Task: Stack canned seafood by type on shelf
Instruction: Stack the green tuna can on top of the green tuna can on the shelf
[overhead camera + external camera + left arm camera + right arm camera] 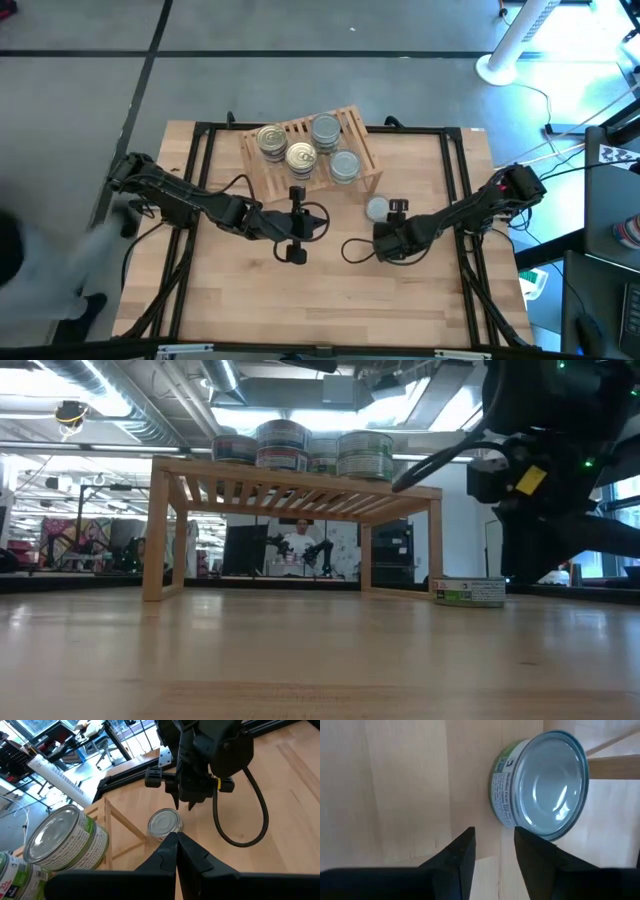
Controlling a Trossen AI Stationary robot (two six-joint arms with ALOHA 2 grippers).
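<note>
Since one silver-topped tin [376, 208] sits alone on the bench [330, 300], just off the shelf's [355, 125] corner leg, you have that one left to place. Four stacks already stand on the slats: two gold-topped [301, 156], two silver-grey [326, 128]. Tins are short, round metal with printed paper bands; the shelf is pale slatted wood. Your right end effector [492, 852] hangs just beside the loose tin, fingers apart, nothing between them. Left end effector [176, 851] waits near the shelf front, fingers together.
</note>
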